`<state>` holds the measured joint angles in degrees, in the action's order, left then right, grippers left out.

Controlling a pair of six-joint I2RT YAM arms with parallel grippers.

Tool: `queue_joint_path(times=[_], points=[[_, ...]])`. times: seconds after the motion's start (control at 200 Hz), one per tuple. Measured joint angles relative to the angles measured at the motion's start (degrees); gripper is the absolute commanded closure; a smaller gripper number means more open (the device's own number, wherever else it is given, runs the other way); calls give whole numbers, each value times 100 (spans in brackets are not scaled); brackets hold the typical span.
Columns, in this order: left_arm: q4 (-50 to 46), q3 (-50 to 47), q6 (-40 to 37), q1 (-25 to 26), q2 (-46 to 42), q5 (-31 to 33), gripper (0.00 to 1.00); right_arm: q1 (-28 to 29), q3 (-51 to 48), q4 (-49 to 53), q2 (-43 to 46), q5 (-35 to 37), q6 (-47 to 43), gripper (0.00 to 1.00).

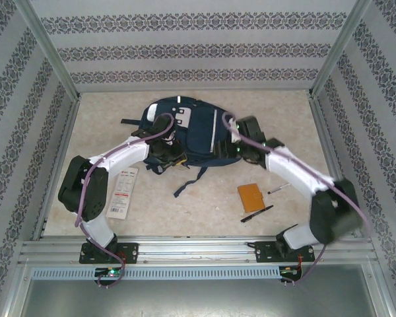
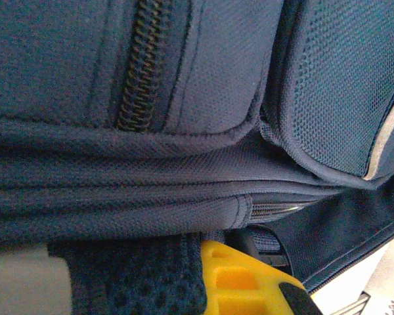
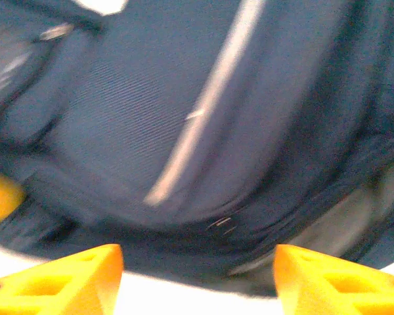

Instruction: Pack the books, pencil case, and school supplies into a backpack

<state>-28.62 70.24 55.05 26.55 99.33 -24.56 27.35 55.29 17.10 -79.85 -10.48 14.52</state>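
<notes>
Backpack (image 1: 197,135) lies flat on the tabletop (image 1: 185,214), centred and toward the far side. Its white patch (image 1: 185,117) faces up, and a dark strap (image 1: 187,184) trails toward the near edge.

Left end effector (image 1: 166,153) is at the pack's near-left edge. Left wrist view: jaws pressed together, pinching a fold of the pack's blue mesh, which sits tight against the inner face of the yellow finger (image 2: 246,282). Just above the pinch runs a closed zipper (image 2: 141,65) along a seamed pocket.

Right end effector (image 1: 241,142) is at the pack's right flank, beside the pale reflective stripe (image 1: 216,125). Right wrist view is blurred: 2 yellow fingers spread wide, nothing between them, pale tabletop showing in the gap. Navy fabric and the stripe lie just beyond the tips.

Supplies are all outside the pack:
- White packet (image 1: 123,192) with red print lies flat beside the left arm, left of the pack.
- Black pen (image 1: 257,213) is near-right on the tabletop, slanted.
- Orange rectangle (image 1: 251,197) is just beyond the pen, close to it; touching or not, cannot tell.
- A 2nd, smaller pen-like stick (image 1: 278,189) lies right of the orange rectangle, near the right arm.
</notes>
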Motion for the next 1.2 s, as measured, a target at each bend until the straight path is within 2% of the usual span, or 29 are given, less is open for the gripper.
queue_joint_path(times=[0.15,0.225,0.3,0.53,0.729,0.959,1.199], points=[[46,9,254,52,15,-142,100,1128,-1342,-925,1075,-507,-1069,29],[116,7,404,105,15,-229,100,1692,-2173,-1888,1237,-529,-1746,36],[254,-7,601,149,15,-387,100,2015,-2872,-2988,1115,-492,-2227,41],[468,-48,938,304,-46,-540,100,1910,-3185,-5442,33,109,-3217,45],[750,-332,1165,337,-221,-542,100,1633,-3257,-6717,-575,337,-3497,51],[850,-407,1325,337,-227,-522,100,1578,-3432,-7528,-999,361,-3532,66],[855,-398,1399,339,-227,-525,100,1591,-3775,-7805,-997,94,-3530,67]])
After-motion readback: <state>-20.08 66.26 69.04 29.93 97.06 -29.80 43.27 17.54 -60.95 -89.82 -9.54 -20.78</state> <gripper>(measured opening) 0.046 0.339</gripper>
